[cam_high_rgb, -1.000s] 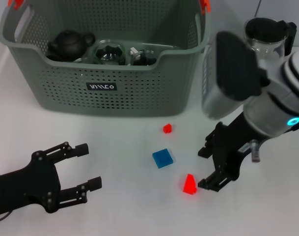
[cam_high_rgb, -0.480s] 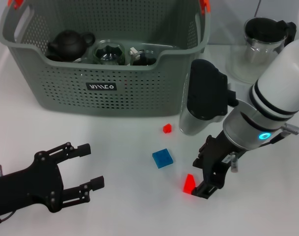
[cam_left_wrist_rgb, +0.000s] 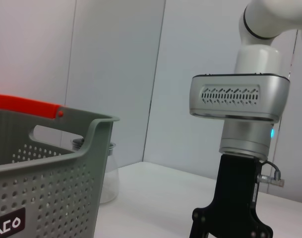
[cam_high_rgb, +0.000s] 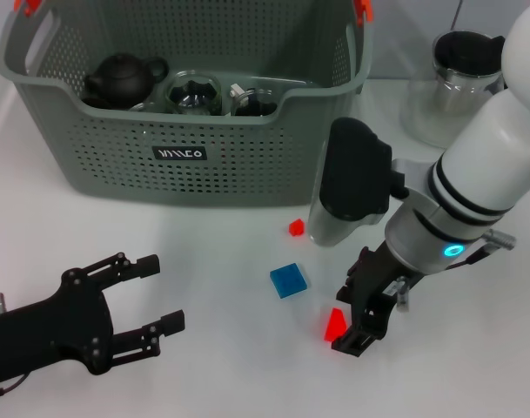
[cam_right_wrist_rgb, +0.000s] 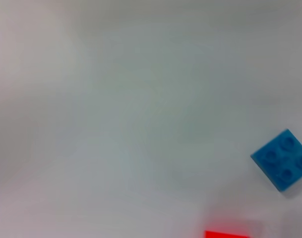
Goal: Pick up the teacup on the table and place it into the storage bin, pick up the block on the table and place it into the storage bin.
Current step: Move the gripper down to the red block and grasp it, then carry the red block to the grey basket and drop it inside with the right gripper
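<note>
Grey perforated storage bin (cam_high_rgb: 186, 131) sits far left, already holding a black teapot (cam_high_rgb: 121, 77) and glassware; no teacup on the table that I can see. Right gripper (cam_high_rgb: 356, 312) has come down over the last second onto the red wedge block (cam_high_rgb: 335, 324); its fingers are apart, flanking the block, not clamped yet. So this looks like the block pick, pre-grasp. Left gripper (cam_high_rgb: 151, 300) idles near left, fingers spread, unmoved. Blue square brick (cam_high_rgb: 289, 280) and small red block (cam_high_rgb: 296, 227) lie between bin and wedge.
</note>
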`<state>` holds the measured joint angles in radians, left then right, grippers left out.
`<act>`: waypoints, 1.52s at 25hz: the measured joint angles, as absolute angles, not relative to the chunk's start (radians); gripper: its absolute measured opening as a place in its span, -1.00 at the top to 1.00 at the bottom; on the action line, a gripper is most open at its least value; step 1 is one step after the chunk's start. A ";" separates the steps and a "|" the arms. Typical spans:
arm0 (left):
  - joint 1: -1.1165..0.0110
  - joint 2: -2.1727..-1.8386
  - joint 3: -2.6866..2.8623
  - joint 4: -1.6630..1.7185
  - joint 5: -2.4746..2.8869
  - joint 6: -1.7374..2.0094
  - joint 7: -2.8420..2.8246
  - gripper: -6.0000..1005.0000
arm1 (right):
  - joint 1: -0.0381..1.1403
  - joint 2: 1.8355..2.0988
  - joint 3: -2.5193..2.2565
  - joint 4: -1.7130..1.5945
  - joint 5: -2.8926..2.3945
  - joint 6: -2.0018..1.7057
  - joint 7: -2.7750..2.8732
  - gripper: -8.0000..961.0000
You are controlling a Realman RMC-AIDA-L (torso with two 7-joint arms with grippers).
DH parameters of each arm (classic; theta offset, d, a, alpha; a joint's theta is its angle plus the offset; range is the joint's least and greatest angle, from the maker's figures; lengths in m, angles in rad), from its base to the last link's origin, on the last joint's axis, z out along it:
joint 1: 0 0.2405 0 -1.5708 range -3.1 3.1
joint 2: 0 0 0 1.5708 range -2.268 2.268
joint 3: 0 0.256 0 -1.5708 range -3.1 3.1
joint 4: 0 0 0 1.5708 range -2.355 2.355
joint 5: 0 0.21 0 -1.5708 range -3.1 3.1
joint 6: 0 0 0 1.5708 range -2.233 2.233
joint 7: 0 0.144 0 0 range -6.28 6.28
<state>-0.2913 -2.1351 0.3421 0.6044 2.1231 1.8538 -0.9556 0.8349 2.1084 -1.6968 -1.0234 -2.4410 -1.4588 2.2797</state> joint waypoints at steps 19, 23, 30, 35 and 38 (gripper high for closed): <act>-0.290 -2.137 0.342 0.603 2.123 1.853 -0.956 -0.59 | 0.835 2.111 -1.767 -0.974 -2.419 -1.358 2.266 -0.51; -0.290 -2.137 0.342 0.603 2.123 1.853 -0.956 -0.59 | 0.832 2.111 -1.770 -0.974 -2.419 -1.356 2.267 -0.50; -0.289 -2.137 0.342 0.603 2.123 1.853 -0.956 -0.59 | 0.832 2.110 -1.785 -0.972 -2.400 -1.355 2.267 -0.42; -0.289 -2.137 0.342 0.603 2.123 1.852 -0.956 -0.59 | 0.836 2.107 -1.779 -0.975 -2.390 -1.367 2.271 -0.08; -0.288 -2.137 0.342 0.603 2.123 1.851 -0.956 -0.59 | 0.833 2.104 -1.769 -0.984 -2.384 -1.377 2.274 0.03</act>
